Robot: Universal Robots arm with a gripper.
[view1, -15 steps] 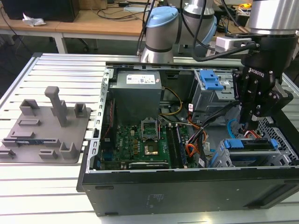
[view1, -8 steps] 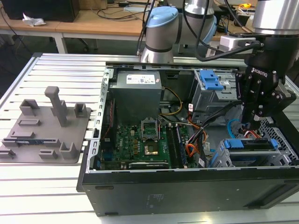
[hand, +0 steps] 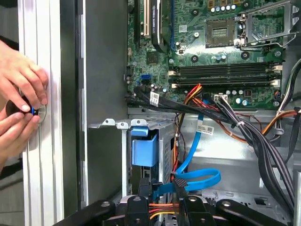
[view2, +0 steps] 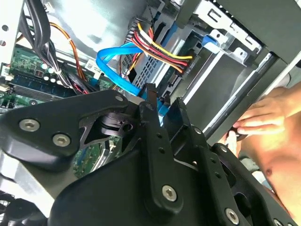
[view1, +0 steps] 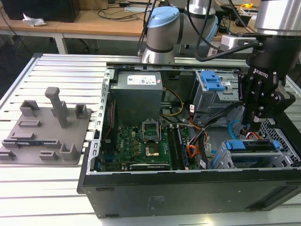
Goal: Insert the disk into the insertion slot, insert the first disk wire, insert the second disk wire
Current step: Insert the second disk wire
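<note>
In the open computer case, the disk sits seated in the insertion slot — that step looks done. The gripper hangs at the looping second disk wire, wiring apparently unfinished — its grip I cannot tell.

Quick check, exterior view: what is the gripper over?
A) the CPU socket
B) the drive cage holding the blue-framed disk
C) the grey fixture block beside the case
B: the gripper hangs above the disk, which lies in the insertion slot at the case's end on the exterior view's right.
</note>
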